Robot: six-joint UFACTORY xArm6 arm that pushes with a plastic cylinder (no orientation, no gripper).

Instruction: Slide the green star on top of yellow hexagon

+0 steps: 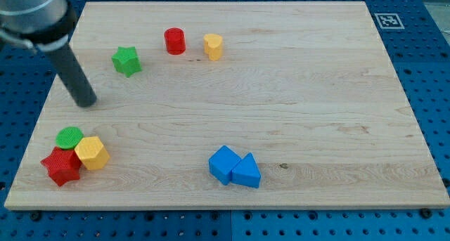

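**Tip standing off lower left of green star**

My tip (86, 102) rests on the bench (295, 114) at the frame's left, near the green star (126, 60) but apart from it. The arm carries no gripper, only the rod. The yellow hexagon (92, 153) lies lower left, touching a red star (62, 166) and a green cylinder (69, 137). Upper centre: a red cylinder (174, 41) and a yellow block (213, 46), possibly heart-shaped. Lower centre: a blue cube (224, 164) touching a blue triangle (247, 172).
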